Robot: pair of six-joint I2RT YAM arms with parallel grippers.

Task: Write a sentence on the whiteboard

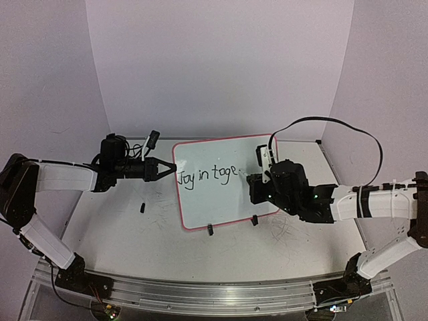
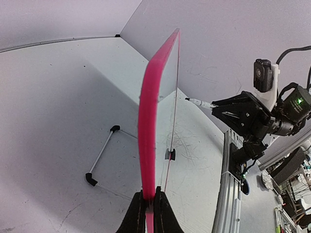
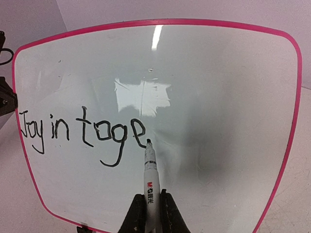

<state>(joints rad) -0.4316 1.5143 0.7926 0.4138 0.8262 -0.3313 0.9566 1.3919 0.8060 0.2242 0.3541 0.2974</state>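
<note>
Two grasps: left tool (image 2: pixel 149 208) clamps the whiteboard (image 3: pixel 218 121) rim, right tool (image 3: pixel 150 206) holds a marker (image 3: pixel 150 170).

Whiteboard (image 3: pixel 209 77): bore the black handwritten words "Joy in toge".
Marker (image 3: pixel 150 168): barrel carried a red "M&G" logo; the smaller print below it was illegible.

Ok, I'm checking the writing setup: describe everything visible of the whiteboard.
The whiteboard is glossy white, with a pink rim and rounded corners. It stands on edge on two black clip feet on the table. "Joy in toge" is handwritten in black. The left gripper pinches its side edge; the marker in the right gripper touches it after the "e".
</note>
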